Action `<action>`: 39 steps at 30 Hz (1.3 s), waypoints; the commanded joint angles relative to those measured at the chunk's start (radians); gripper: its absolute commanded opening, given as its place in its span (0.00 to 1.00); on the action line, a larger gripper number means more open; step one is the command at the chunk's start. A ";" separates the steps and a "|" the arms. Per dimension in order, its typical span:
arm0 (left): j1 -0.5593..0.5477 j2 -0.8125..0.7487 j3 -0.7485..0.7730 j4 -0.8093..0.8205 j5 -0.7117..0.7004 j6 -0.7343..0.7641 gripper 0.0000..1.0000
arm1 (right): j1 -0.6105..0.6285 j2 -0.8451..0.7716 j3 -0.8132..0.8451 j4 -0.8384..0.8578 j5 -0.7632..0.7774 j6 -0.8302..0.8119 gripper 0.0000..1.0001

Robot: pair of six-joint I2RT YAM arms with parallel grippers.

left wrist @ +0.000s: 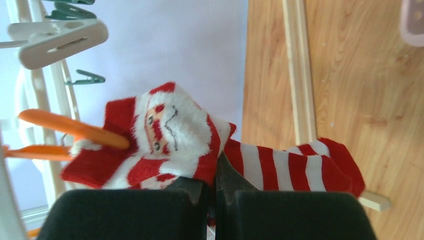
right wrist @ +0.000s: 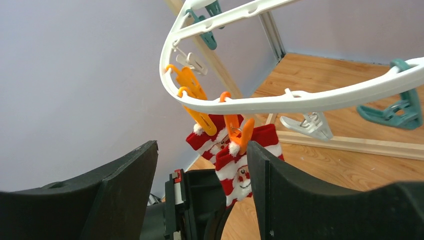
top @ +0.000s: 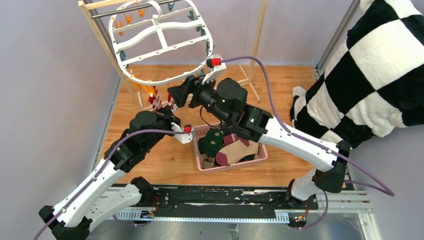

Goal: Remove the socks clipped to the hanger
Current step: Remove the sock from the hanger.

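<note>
At the far left a wooden rack [top: 107,46] carries the hanger [top: 160,42], a white oval ring tilted over the far-left corner of the bench [top: 150,165]. Orange clips [right wrist: 192,87] and teal clips [right wrist: 395,110] dangle from its rim. Two red-and-white striped socks [top: 156,97] with Santa faces hang under the near edge of the ring, each pinched at the cuff by an orange clip. Just below them is the left gripper [left wrist: 215,180] - its jaws are closed tight on the striped fabric, one sock's cuff bunched above the fingertips and its foot trailing off to the right. Immediately right of the socks the right gripper [top: 179,93] points at them, jaws standing wide and holding nothing; in its wrist view the clipped pair hangs between the two fingers [right wrist: 127,177], apart from both. Near and to the right, a pink basket [top: 260,157] rests on the bench with loose socks inside - a dark green sock [top: 212,140], a maroon sock [top: 234,137] and a tan sock [top: 242,150]. At the far right lies a black-and-white checkered cloth [top: 370,75].
</note>
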 commanded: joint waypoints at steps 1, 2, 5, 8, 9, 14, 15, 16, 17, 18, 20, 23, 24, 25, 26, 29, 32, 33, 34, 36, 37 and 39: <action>-0.016 -0.003 -0.013 0.090 -0.095 0.076 0.00 | 0.016 0.039 0.057 -0.038 0.011 0.019 0.71; -0.018 -0.002 -0.013 0.099 -0.098 0.080 0.00 | 0.016 0.049 0.064 -0.040 0.005 0.021 0.71; -0.021 -0.003 -0.019 0.133 -0.111 0.105 0.00 | 0.016 0.082 0.098 -0.054 0.003 0.014 0.70; -0.022 -0.009 -0.018 0.150 -0.113 0.123 0.00 | 0.015 0.121 0.138 -0.066 0.011 -0.002 0.70; -0.022 -0.013 -0.018 0.150 -0.113 0.125 0.00 | 0.014 0.136 0.150 -0.066 0.012 -0.005 0.70; -0.028 -0.030 -0.028 0.128 -0.107 0.128 0.00 | 0.014 0.168 0.178 -0.120 0.016 -0.002 0.70; -0.030 -0.034 -0.032 0.121 -0.104 0.127 0.00 | 0.014 0.168 0.175 -0.121 0.016 0.001 0.70; -0.034 -0.038 -0.038 0.118 -0.101 0.126 0.00 | 0.015 0.168 0.172 -0.122 0.018 0.002 0.70; -0.037 -0.042 -0.044 0.118 -0.097 0.129 0.00 | 0.015 0.167 0.169 -0.123 0.023 0.002 0.70; -0.040 -0.046 -0.048 0.117 -0.092 0.131 0.00 | 0.014 0.165 0.165 -0.124 0.028 -0.001 0.70; -0.046 -0.048 -0.050 0.118 -0.083 0.132 0.00 | 0.014 0.165 0.163 -0.124 0.037 -0.005 0.70; -0.062 -0.045 -0.045 0.118 -0.077 0.132 0.00 | 0.011 0.175 0.175 -0.123 0.043 -0.013 0.70; -0.068 -0.043 -0.043 0.118 -0.076 0.133 0.00 | 0.009 0.180 0.180 -0.122 0.041 -0.012 0.70; -0.074 -0.045 -0.041 0.117 -0.070 0.134 0.00 | 0.007 0.185 0.185 -0.120 0.038 -0.010 0.70; -0.078 -0.045 -0.038 0.116 -0.063 0.134 0.00 | 0.002 0.191 0.192 -0.120 0.035 -0.010 0.70; -0.082 -0.063 -0.031 0.105 -0.029 0.133 0.00 | -0.010 0.205 0.200 -0.117 0.020 -0.002 0.70; -0.082 -0.090 -0.029 0.084 -0.002 0.118 0.00 | -0.038 0.204 0.191 -0.113 -0.019 0.014 0.71; -0.082 -0.099 -0.026 0.065 0.012 0.093 0.00 | -0.046 0.194 0.173 -0.109 -0.033 0.016 0.72; -0.082 -0.108 -0.019 0.041 0.026 0.068 0.01 | -0.050 0.175 0.148 -0.088 -0.042 0.006 0.74; -0.082 -0.128 -0.006 -0.009 0.066 -0.005 0.05 | -0.061 0.125 0.079 -0.028 -0.084 -0.017 0.78; -0.082 -0.136 -0.001 -0.035 0.089 -0.048 0.07 | -0.068 0.096 0.045 -0.011 -0.103 -0.017 0.81; -0.082 -0.147 0.009 -0.079 0.140 -0.140 0.10 | -0.085 0.034 -0.038 0.050 -0.173 0.001 0.84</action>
